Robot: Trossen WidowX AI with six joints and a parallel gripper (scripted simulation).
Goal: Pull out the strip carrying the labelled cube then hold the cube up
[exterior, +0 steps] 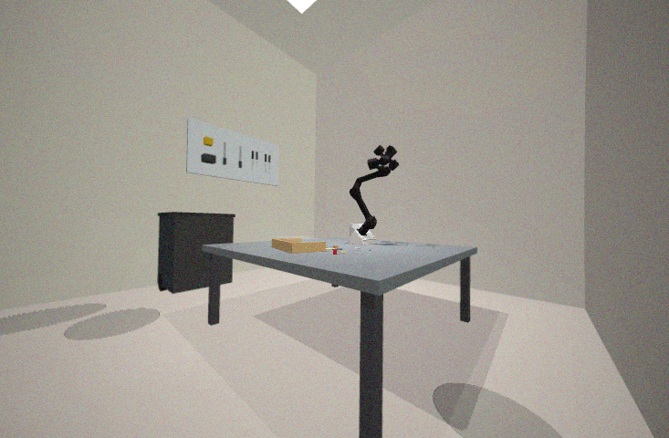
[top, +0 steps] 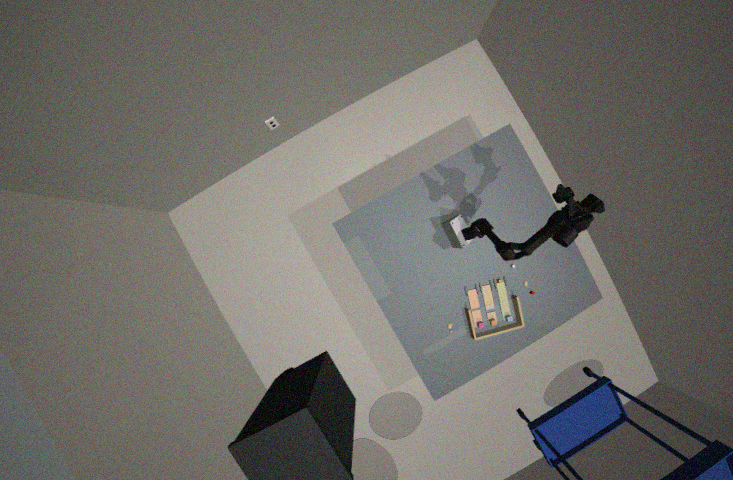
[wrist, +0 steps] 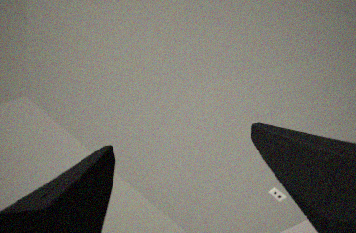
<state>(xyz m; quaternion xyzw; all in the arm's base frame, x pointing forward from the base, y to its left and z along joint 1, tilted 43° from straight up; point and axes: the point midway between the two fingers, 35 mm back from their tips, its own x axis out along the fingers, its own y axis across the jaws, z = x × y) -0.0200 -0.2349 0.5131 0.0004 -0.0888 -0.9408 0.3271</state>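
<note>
While the end effector (top: 582,199) (exterior: 389,157) (wrist: 184,141) gapes unladen, a low wooden wall (top: 499,332) (exterior: 308,247) bounds three sides around the strips' cube-bearing ends (top: 492,317).

From above, the table (top: 401,271) (exterior: 345,263) is blue-grey, its strips running salmon (top: 473,298) at nine o'clock, tan (top: 487,297) between, yellow-green (top: 503,298) at three.

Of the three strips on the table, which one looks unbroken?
The yellow-green strip, farthest from the pink cube; the other two each show a gap.
</note>
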